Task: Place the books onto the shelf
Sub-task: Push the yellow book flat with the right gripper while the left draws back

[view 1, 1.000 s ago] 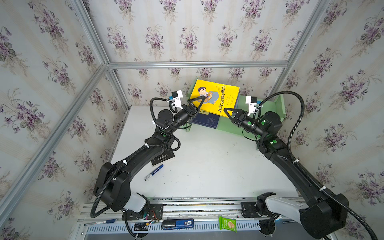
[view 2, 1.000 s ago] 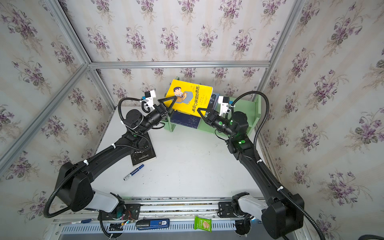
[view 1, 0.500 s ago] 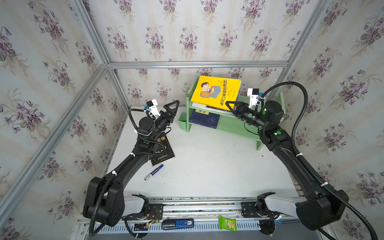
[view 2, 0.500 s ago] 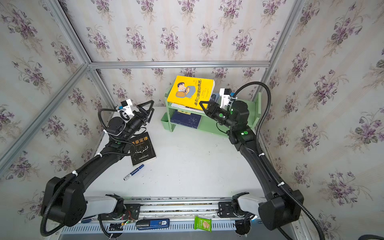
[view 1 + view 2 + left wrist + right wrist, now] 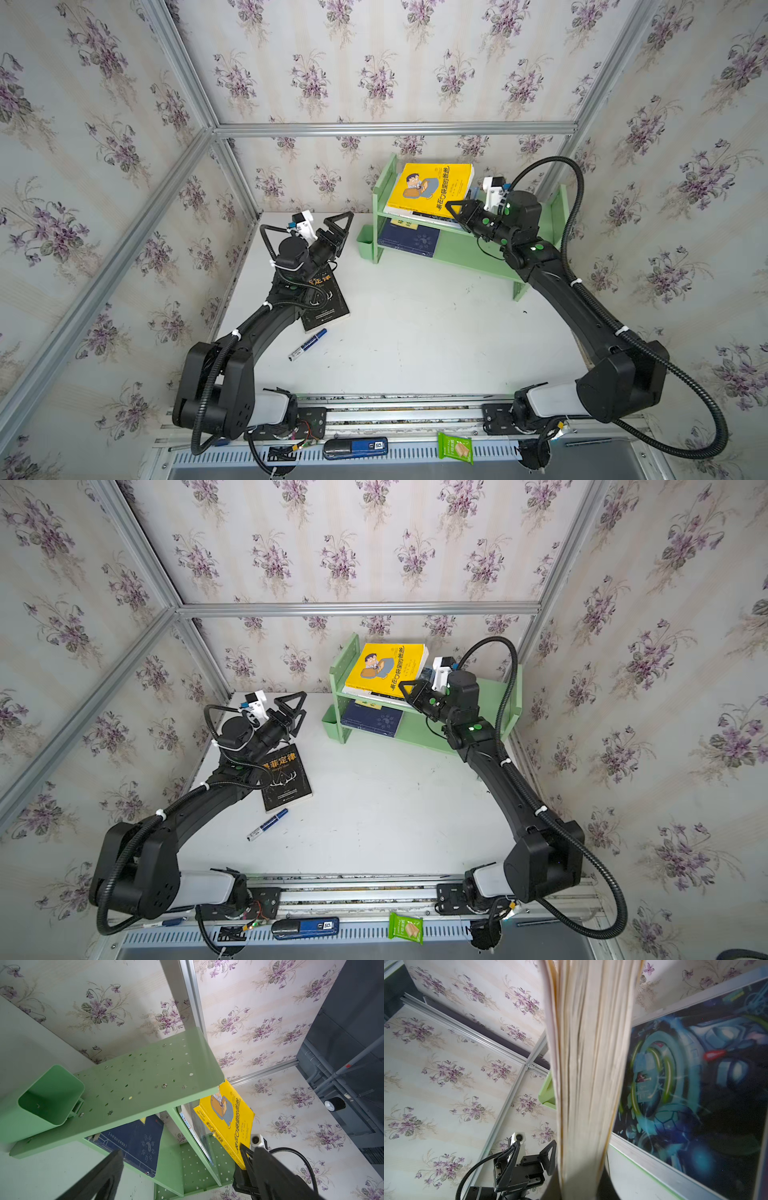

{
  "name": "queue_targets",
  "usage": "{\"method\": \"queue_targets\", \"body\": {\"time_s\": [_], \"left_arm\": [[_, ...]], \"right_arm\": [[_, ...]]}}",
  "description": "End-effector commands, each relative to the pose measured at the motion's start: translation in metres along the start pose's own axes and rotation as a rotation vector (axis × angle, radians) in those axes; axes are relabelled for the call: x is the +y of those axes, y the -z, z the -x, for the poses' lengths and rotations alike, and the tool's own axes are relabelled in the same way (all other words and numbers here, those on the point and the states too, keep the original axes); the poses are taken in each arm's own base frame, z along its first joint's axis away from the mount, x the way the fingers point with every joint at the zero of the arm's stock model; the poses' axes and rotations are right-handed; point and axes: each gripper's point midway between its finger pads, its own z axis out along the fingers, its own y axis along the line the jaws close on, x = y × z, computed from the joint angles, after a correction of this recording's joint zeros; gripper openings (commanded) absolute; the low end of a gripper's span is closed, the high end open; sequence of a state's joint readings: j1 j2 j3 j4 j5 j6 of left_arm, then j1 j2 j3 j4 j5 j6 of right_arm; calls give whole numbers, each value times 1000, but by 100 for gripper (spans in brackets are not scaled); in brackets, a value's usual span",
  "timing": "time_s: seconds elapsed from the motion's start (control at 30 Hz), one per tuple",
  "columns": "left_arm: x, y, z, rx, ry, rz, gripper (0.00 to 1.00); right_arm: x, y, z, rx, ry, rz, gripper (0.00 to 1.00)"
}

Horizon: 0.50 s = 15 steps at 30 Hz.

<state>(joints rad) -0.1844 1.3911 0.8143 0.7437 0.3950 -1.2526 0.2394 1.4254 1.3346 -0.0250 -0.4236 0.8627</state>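
The pale green shelf [image 5: 469, 253] [image 5: 490, 692] [image 5: 145, 1076] stands at the back. A yellow cartoon-man book [image 5: 432, 187] [image 5: 386, 667] [image 5: 226, 1118] lies tilted on a stack on its upper tier. My right gripper [image 5: 453, 208] [image 5: 405, 686] [image 5: 581, 1184] is shut on that book's page edge. Under it lies a blue-swirl book [image 5: 695, 1084]. A navy book [image 5: 409, 241] [image 5: 372, 721] [image 5: 135, 1142] rests on the lower tier. The black antler book [image 5: 328, 303] [image 5: 286, 779] lies on the table, partly under my left arm. My left gripper [image 5: 343, 230] [image 5: 299, 710] [image 5: 180, 1149] hangs open and empty above it, facing the shelf.
A small green cup [image 5: 365, 241] [image 5: 47, 1101] is fixed on the shelf's left end. A blue marker pen [image 5: 307, 345] [image 5: 268, 824] lies in front of the black book. On the front rail sit a green snack packet [image 5: 456, 448] and a blue-black device [image 5: 355, 448]. Wallpapered walls close in three sides.
My left gripper has pulled back from the yellow book to the left, over the black book. The right gripper has carried the yellow book further back onto the upper tier's stack.
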Motion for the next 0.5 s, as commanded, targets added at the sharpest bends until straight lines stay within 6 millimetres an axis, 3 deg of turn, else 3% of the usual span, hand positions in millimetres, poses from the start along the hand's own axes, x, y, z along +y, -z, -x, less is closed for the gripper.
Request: {"method": "queue_targets", "body": {"time_s": [0.0,0.17,0.47], "left_arm": [[-15,-4,-3,34,11,-77,99],[-10,-8,-5,49,19,-77,99],[-5,-11,-7,61,24,-65,99]], "right_arm": [[17,0,22,-65,60,47,11],[12,-4,21,-24,28,63,11],[23,-12,16,25,-29,164,11]]}}
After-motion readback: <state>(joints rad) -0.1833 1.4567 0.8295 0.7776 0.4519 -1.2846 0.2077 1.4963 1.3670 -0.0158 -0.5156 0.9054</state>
